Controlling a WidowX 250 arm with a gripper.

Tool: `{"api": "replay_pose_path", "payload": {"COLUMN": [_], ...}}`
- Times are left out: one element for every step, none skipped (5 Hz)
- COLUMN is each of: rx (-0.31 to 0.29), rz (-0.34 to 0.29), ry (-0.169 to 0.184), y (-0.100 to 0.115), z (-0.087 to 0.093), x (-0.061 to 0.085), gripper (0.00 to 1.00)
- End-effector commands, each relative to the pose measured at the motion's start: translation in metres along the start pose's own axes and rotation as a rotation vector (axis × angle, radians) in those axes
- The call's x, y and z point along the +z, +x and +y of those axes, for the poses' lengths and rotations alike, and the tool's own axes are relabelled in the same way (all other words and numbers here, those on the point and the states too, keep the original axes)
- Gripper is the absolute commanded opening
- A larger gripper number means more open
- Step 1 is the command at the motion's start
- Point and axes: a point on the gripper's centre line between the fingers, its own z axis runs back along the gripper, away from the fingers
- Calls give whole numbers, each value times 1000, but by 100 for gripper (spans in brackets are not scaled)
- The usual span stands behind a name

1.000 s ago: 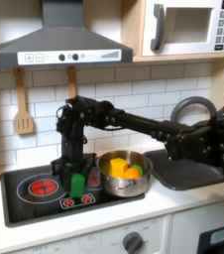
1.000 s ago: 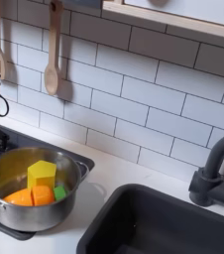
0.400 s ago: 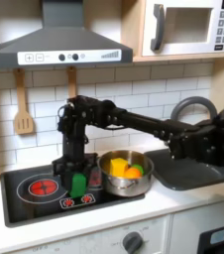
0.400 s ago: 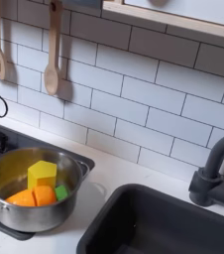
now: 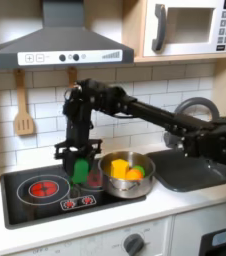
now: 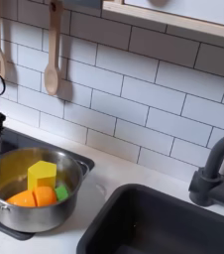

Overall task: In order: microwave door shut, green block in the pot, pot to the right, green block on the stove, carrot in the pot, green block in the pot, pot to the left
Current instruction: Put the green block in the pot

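Your gripper (image 5: 80, 166) pinches the green block (image 5: 80, 169) just above the stove (image 5: 35, 190), beside the pot (image 5: 126, 176) holding the carrot (image 6: 31, 196). The block looks light, stiff, likely slick — grip its flat sides squarely.

Shiny steel pot (image 6: 25, 203), wooden spoon (image 6: 51, 60)

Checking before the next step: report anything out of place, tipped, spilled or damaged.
Nothing stands out. The pot sits upright on the stove with the carrot and a yellow piece inside. The gripper holds the green block above the stove. The microwave door is shut.
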Motion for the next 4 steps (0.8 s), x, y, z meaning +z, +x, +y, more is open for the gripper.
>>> {"api": "replay_pose_path", "payload": {"rx": [-52,-75,-125,-147], "rz": [-51,-83,-90,-76], "ry": [-13,-19,-41,-52], "y": [-4,-6,-5,-6], "z": [-18,-28,-47,-56], "x": [22,36,36,33], "gripper": [0,0,0,0]}}
